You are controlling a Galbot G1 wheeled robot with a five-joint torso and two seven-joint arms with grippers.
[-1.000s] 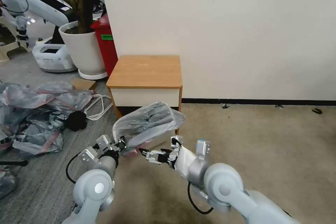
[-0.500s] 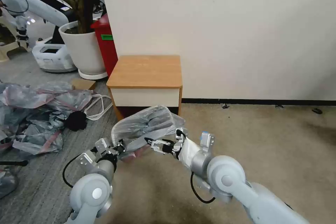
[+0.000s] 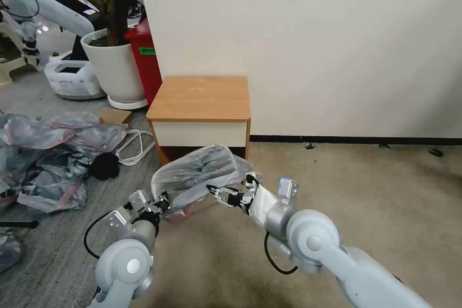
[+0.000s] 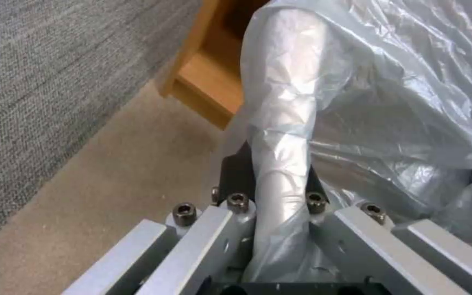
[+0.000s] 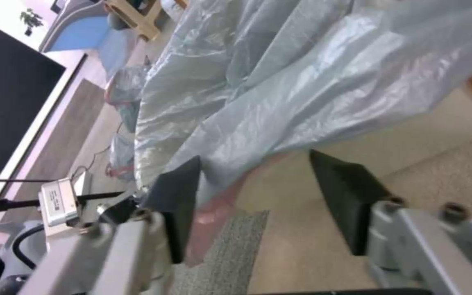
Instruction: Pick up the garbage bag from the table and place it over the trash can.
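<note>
Landmark: table (image 3: 199,97), small wooden side table w/ orange-brown top and cream drawer front, stood against the white wall.

Garbage bag (image 3: 199,173): thin grey translucent plastic, billowed up in front of table, below the drawer front, held off the carpet. Pinkish edge strip hung at its near, lower side. Bag draped over the trash can (image 5: 411,139); in right wrist view a beige side of the can showed under the plastic, just in front of table's leg. How far the bag sat on the rim: couldn't tell.

L gripper (image 3: 162,200): in front of table, toward its left corner, at bag's near-left edge. Jaws closed on the trash can's rim, with the bag over it; left wrist view showed the plastic-covered rim (image 4: 280,164) pinched between the two dark pads, running up from them.

R gripper (image 3: 216,191): in front of table, more or less under its mid-front, at bag's near edge. Jaws wide apart, nothing clamped; right wrist view showed both dark pads (image 5: 176,200) spread, bag's pink-tinted edge hanging by one pad, the other clear of plastic.

Left of table: red bin (image 3: 144,57) w/ green label, white plant pot (image 3: 113,67) beyond it. Heap of grey-pink bags (image 3: 48,154) on grey carpet, well left of table.
</note>
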